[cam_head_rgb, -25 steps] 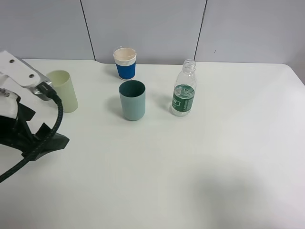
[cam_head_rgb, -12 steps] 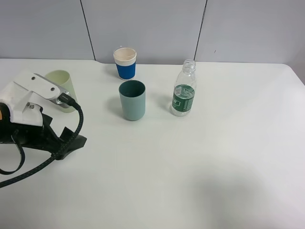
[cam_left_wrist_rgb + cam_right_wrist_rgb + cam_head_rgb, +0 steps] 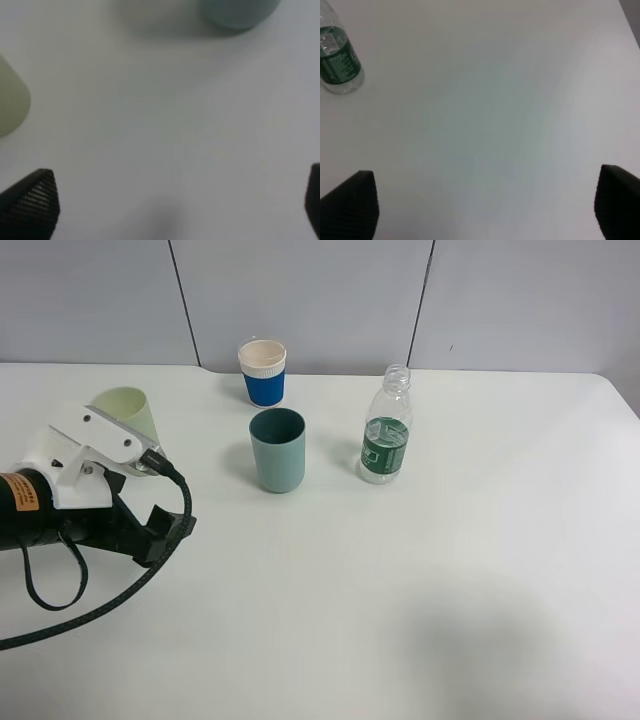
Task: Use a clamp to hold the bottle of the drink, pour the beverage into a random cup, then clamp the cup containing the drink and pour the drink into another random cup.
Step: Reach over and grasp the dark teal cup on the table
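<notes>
A clear open bottle with a green label point(image 3: 386, 438) stands on the white table right of centre; it also shows in the right wrist view point(image 3: 337, 62). A teal cup point(image 3: 277, 449) stands left of it and shows blurred in the left wrist view point(image 3: 237, 11). A blue cup with a cream rim point(image 3: 263, 372) stands behind it. A pale green cup point(image 3: 128, 412) stands at the left, partly behind my left arm, also in the left wrist view point(image 3: 12, 100). My left gripper point(image 3: 165, 530) is open and empty, low over the table left of the teal cup. My right gripper point(image 3: 485, 210) is open and empty, out of the exterior view.
The white table point(image 3: 450, 570) ends at a grey panelled wall point(image 3: 320, 300) behind the cups. A black cable point(image 3: 100, 600) loops from my left arm over the table's front left.
My left arm has swung right and forward from the left edge, its gripper now closer to the teal cup. The cups and bottle have not moved.
</notes>
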Motion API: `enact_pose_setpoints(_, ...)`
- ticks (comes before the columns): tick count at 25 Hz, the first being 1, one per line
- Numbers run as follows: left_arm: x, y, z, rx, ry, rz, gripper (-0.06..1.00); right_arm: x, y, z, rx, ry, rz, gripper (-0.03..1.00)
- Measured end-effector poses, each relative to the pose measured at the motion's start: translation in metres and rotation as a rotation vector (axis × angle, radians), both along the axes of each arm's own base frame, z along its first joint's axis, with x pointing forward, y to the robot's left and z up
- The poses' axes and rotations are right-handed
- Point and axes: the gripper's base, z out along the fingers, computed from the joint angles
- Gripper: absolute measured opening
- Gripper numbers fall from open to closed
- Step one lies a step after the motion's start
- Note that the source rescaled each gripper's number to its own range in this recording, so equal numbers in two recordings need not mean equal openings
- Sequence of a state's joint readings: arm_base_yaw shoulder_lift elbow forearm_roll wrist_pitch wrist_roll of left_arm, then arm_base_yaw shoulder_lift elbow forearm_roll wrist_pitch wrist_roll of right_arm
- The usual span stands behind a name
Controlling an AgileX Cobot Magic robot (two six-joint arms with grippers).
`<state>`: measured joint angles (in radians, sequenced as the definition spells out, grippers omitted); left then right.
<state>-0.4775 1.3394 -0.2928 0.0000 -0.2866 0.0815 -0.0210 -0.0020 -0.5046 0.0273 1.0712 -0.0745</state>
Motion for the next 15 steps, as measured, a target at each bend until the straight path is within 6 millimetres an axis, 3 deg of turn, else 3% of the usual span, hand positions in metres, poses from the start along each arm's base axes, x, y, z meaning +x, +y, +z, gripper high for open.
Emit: enact_pose_setpoints(15,0.020,-0.023,-0.030,-0.137,-0.133,-0.105,1.00,0.000,0.000,0.000,0.000,0.000,0.000,0.82)
